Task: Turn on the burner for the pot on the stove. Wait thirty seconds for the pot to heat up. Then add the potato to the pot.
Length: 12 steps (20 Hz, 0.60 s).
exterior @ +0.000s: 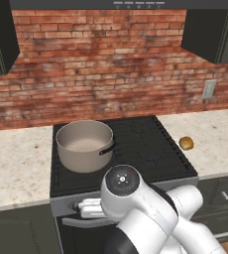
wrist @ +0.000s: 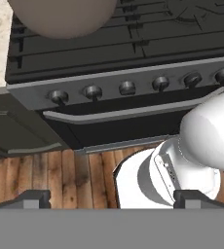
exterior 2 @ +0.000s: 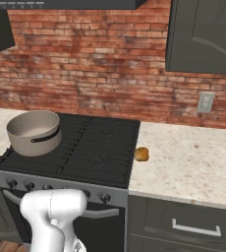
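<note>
The brick wall (exterior: pixel 111 64) ran behind the whole work area, with dark upper cabinets (exterior 2: pixel 203 34) hung against it and a pale outlet plate (exterior 2: pixel 205 102) fixed low on the brick to the right of the stove. The speckled stone counter (exterior 2: pixel 193 157) lay on both sides of the stove (exterior: pixel 136 144), which sat flush between the two runs. The stove's black grates covered its top, and its silver front strip carried a row of round dark knobs (wrist: pixel 127 87) above the bar handle of the oven door (wrist: pixel 123 111). A dark lower drawer front (exterior 2: pixel 193 224) with a bar pull stood under the right-hand counter, and a wooden plank floor (wrist: pixel 50 175) showed below the oven door in the hand view. The pot (exterior: pixel 85 145) stood upright on the front left burner, empty inside, its short dark handle pointing toward the middle of the stove. The potato (exterior: pixel 186 143) lay on the counter just beside the right edge of the stove, well apart from the pot. The gripper (wrist: pixel 111 198) was held low in front of the oven, facing the knob strip and clear of it, its two fingertips (wrist: pixel 33 198) spread to full width with nothing between them.
</note>
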Available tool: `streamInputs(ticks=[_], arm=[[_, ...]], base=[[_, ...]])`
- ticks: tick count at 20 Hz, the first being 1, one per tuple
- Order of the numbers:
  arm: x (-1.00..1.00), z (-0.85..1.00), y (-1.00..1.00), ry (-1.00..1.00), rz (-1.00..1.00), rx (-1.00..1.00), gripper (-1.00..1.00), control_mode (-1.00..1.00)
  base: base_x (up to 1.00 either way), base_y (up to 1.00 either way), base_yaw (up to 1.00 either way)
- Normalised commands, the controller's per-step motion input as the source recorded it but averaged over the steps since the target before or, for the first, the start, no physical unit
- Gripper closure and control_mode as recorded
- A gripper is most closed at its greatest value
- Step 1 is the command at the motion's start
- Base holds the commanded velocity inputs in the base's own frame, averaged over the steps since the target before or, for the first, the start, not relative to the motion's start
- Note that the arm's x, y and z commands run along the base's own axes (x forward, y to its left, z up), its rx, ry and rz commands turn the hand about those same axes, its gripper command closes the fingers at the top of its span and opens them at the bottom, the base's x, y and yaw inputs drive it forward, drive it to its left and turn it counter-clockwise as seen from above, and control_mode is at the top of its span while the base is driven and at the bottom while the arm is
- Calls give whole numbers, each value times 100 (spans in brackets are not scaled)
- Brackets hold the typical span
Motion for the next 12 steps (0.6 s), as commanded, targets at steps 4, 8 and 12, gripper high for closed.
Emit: streamInputs(ticks=[4, 8, 12], arm=[[-41, -59, 0, -15, 0, 16, -100, -100], [-36, -41, 2, -18, 0, 7, -100, -100], [-16, -41, 0, -10, 0, 4, -100, -100]], base=[[0, 0, 0], [0, 0, 0], [0, 0, 0]])
